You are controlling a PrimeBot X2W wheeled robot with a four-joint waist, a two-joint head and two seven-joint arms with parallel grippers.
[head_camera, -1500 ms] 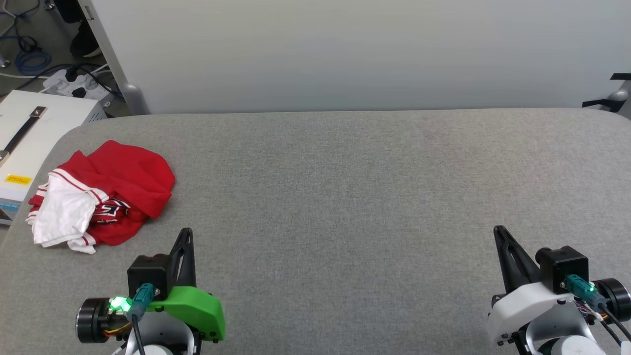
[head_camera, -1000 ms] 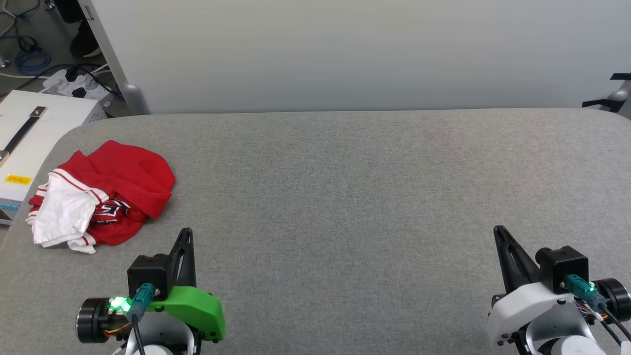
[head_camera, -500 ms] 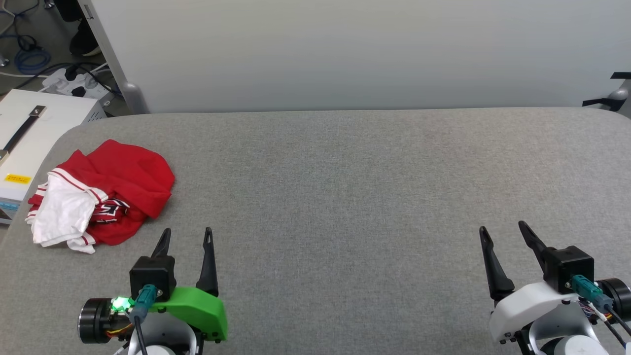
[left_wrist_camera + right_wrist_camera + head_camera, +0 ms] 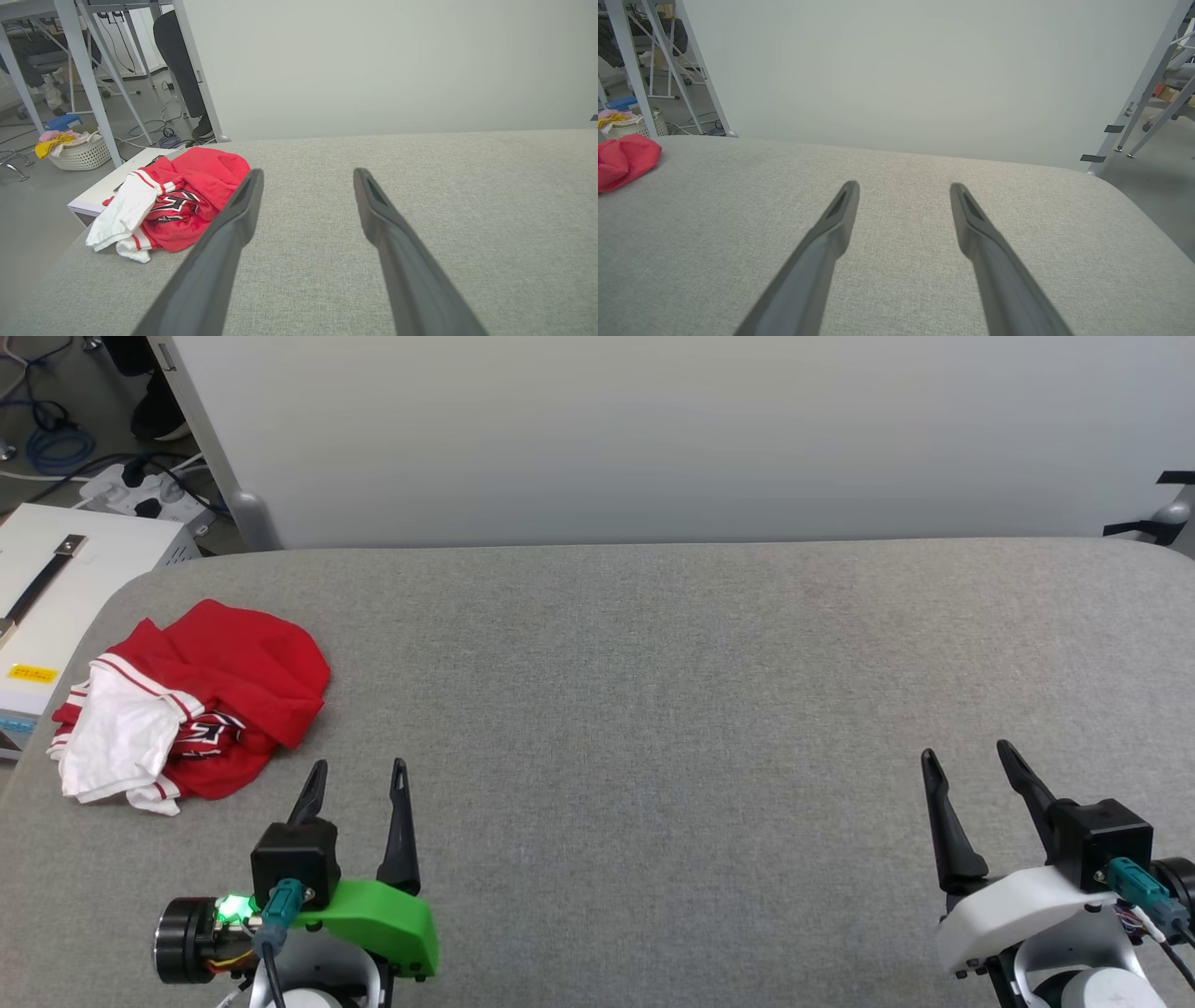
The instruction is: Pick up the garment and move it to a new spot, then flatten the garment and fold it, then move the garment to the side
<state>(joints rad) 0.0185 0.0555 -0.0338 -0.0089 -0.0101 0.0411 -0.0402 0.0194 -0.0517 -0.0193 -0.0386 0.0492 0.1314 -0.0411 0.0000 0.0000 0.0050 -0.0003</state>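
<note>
Gaping wide, left claw [image 4: 359, 763] and right claw [image 4: 964, 749] hold nothing, clear of the garment [image 4: 233, 663].

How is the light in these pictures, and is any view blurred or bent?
Head view: soft, even light, with no hard shadow or glare on the table; the garment is sharp. Left wrist view: the left gripper is soft near the lens. Right wrist view: the same for the right gripper; the garment looks paler, pinkish, and the table's far edge bows.
</note>
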